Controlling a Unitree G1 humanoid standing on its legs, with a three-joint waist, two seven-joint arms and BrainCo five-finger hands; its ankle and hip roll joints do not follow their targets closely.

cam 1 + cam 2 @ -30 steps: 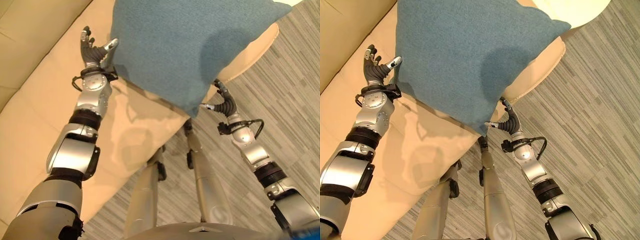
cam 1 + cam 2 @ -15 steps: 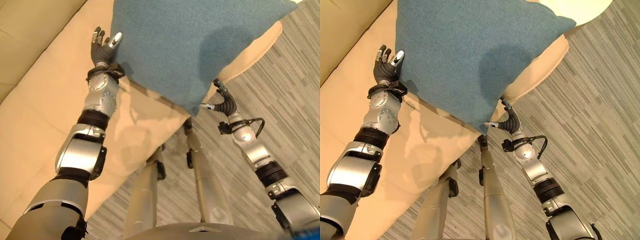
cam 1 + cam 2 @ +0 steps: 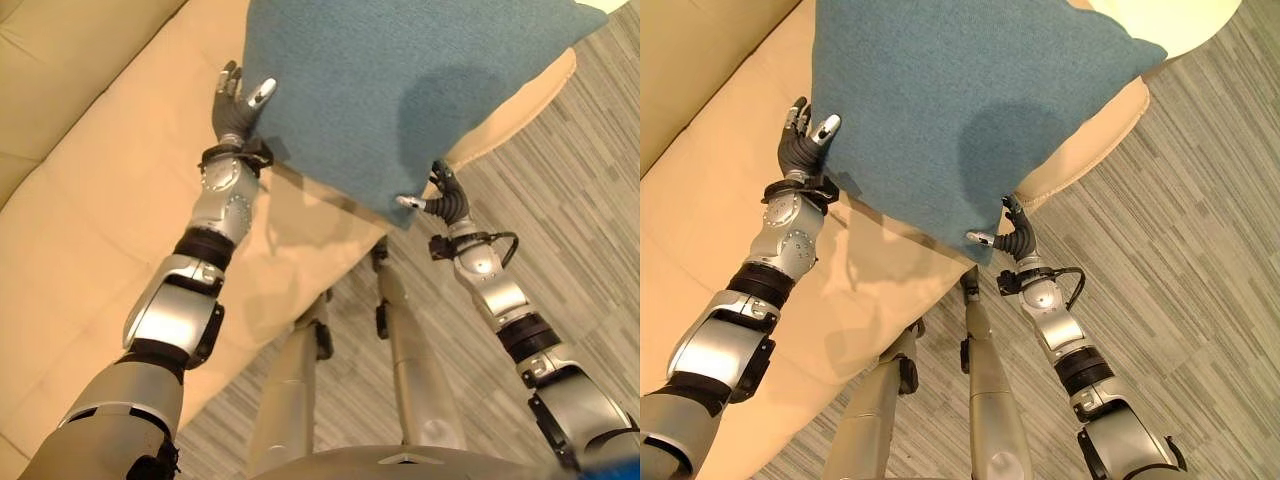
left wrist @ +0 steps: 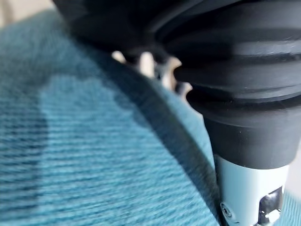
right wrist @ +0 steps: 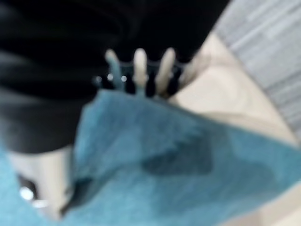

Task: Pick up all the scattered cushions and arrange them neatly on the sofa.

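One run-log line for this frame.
blue cushion over sofa | left hand at cushion edge | right hand open at cushion corner

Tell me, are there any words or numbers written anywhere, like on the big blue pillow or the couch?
None: no words, numbers or signs can be read in these pictures.
The blue cushion is plain knitted cloth, no tag or label in sight.
The sofa is plain cream with no print.
The striped floor carries no sign.
The left hand and right hand show no readable marks.
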